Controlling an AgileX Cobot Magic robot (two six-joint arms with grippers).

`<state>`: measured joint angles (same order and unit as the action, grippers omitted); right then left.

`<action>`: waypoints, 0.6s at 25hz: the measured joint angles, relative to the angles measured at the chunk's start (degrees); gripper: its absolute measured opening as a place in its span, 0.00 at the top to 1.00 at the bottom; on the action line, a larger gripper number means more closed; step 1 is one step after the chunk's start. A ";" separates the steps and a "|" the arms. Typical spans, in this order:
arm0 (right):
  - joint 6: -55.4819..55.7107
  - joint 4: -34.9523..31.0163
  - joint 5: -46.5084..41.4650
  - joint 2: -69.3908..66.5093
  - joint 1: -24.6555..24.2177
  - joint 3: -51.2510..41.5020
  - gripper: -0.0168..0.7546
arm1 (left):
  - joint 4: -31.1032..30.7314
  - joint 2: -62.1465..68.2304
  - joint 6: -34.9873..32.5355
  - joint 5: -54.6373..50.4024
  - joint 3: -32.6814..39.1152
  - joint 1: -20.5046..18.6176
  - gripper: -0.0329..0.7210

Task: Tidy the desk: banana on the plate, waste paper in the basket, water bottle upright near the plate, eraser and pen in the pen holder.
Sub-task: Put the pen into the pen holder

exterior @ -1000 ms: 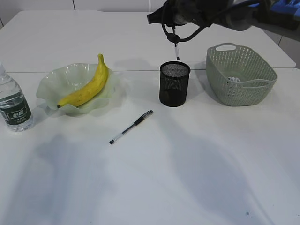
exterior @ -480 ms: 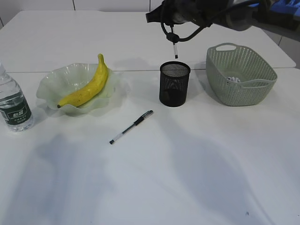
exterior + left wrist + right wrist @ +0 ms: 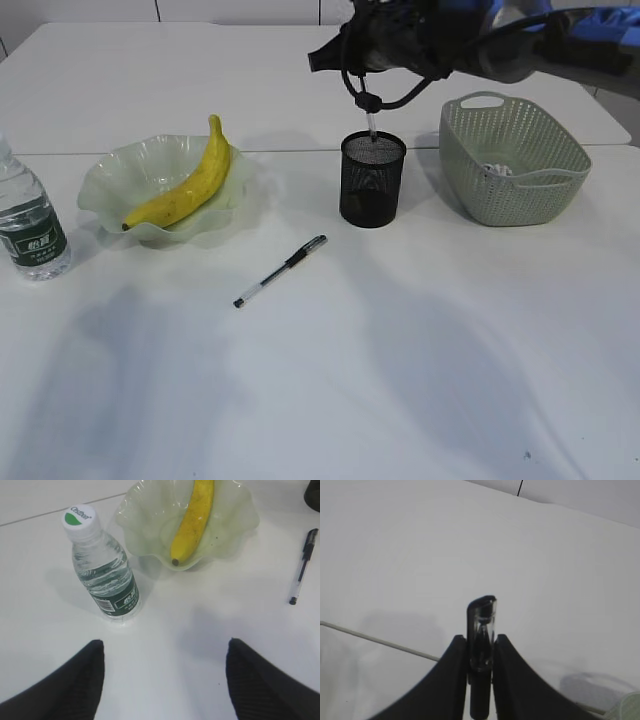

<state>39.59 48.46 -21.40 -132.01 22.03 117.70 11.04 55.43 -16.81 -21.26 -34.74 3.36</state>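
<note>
Above the black mesh pen holder (image 3: pixel 372 180), toward the far side of the white desk (image 3: pixel 400 360), the right gripper (image 3: pixel 368 92) hangs with its jaws pinched narrow on a pen (image 3: pixel 481 645) that points straight down. In the exterior view the pen's lower tip sits at the holder's rim, just inside the opening as far as can be told. The right wrist view shows the two dark fingers (image 3: pixel 451 680) pressed against either side of the dark part of the pen, its capped end sticking up between them.

A second pen (image 3: pixel 282 271) lies flat on the desk, diagonal, in front of the holder and well apart from it, with open desk around it. To the right of the holder stands the pale green woven basket (image 3: pixel 514 160), close but not touching, with a crumpled piece of white paper (image 3: pixel 499 169) inside. To the left sits the frilled green plate (image 3: pixel 110 175) with the banana (image 3: pixel 185 190) lying across it, its stem toward the far side. The water bottle (image 3: pixel 102 570) stands upright just beside the plate, cap on.

The left gripper (image 3: pixel 162 675) hovers over bare desk near the bottle, its jaws spread wide and holding nothing. No eraser can be made out.
</note>
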 joint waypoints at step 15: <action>0.00 2.16 6.08 0.00 -0.12 -4.71 0.82 | 0.00 0.00 0.00 0.00 0.00 0.00 0.24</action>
<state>39.59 50.62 -15.33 -132.01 21.91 112.99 11.04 55.43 -16.81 -21.26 -34.74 3.36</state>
